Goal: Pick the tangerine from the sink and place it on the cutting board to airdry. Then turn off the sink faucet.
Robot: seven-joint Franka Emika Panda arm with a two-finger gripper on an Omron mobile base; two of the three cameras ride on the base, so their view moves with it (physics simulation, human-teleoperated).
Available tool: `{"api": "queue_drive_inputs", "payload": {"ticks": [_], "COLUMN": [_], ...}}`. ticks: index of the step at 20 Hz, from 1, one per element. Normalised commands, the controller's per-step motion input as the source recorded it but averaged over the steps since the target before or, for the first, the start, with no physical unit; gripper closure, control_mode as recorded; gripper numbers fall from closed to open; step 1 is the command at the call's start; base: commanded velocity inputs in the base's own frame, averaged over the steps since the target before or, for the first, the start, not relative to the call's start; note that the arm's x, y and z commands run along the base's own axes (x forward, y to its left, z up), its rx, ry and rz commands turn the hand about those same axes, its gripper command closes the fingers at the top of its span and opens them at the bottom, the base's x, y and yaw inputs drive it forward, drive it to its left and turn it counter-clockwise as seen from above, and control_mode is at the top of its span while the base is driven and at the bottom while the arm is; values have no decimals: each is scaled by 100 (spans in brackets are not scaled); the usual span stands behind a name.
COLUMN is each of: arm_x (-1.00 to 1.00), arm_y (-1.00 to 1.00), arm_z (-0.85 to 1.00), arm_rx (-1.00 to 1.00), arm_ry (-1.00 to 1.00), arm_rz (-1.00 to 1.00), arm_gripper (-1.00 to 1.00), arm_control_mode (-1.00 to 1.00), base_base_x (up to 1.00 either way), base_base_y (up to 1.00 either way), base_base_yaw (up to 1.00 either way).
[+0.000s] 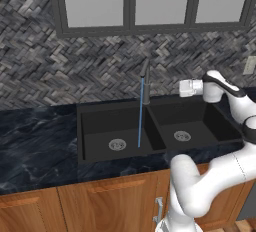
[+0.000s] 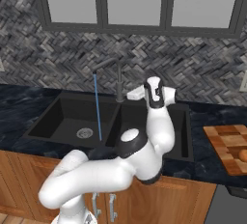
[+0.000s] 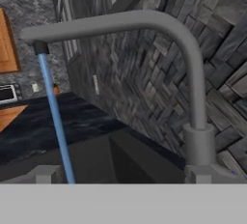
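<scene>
I see my gripper point(image 1: 186, 88) beside the sink faucet point(image 1: 145, 78), its state unclear; water streams into the sink's point(image 1: 95, 126) left basin; the tangerine point(image 2: 244, 156) sits on the cutting board point(image 2: 226, 143).

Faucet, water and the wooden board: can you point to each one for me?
sink faucet point(image 3: 193, 73): hand view, on its curved neck.
water stream point(image 1: 140, 121): left base view, on the middle of the thin blue line.
cutting board point(image 2: 226, 143): right base view, on its bare wooden top.
</scene>
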Motion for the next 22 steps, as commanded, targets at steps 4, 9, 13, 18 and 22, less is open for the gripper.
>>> {"api": "queue_drive_inputs", "payload": {"ticks": [4,9,13,18,22], "arm_x": [18,26,25,21,13], "arm_y": [0,0,0,0,0], "arm_z": [-5,0,-1,-9,-19], "arm_rx": [-1,0,-1,-1,0], "arm_ry": [-4,-1,0,0,0], "arm_rz": [5,0,0,0,0], "arm_gripper": [-100,-100,-100,-100,-100], "arm_control_mode": [-100,-100,-100,-100,-100], "base_base_x": [0,0,0,0,0], "base_base_y": [0,0,0,0,0], "base_base_yaw": [0,0,0,0,0]}}
